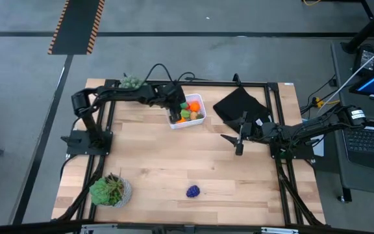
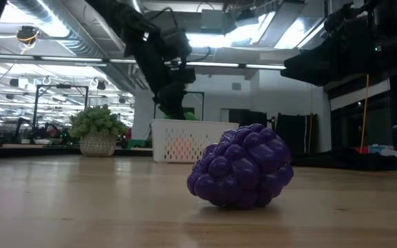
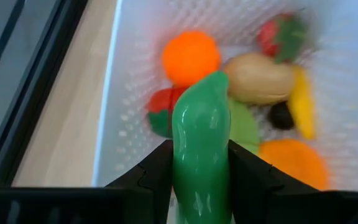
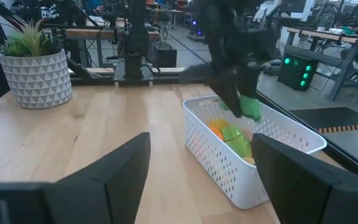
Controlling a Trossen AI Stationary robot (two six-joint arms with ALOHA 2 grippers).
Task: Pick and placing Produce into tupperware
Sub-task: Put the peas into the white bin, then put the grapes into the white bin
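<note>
The white tupperware (image 1: 200, 99) stands at the table's far middle and holds several toy produce pieces: orange (image 3: 190, 57), tan (image 3: 258, 79), red, yellow and green. My left gripper (image 1: 176, 104) hangs over the tub's left part, shut on a long green piece (image 3: 201, 143), which also shows in the right wrist view (image 4: 248, 107). A purple grape bunch (image 1: 193, 191) lies alone on the table near the front edge. Right of the tub my right gripper (image 1: 239, 144) stands open, with nothing between its fingers. My left gripper pinches the green piece by its two long sides (image 3: 180, 163) between its two fingers (image 3: 151, 177). The fingers slant down from the table's left and lie along the piece, whose free end (image 3: 211, 84) sticks out past them. It hangs clear above the produce in the tub.
A black folded cloth (image 1: 237, 104) lies right of the tub, close to my right gripper. One potted plant (image 1: 111, 190) stands at the near left corner, another (image 1: 131, 82) at the far left. Bare wood lies between the tub and the grapes.
</note>
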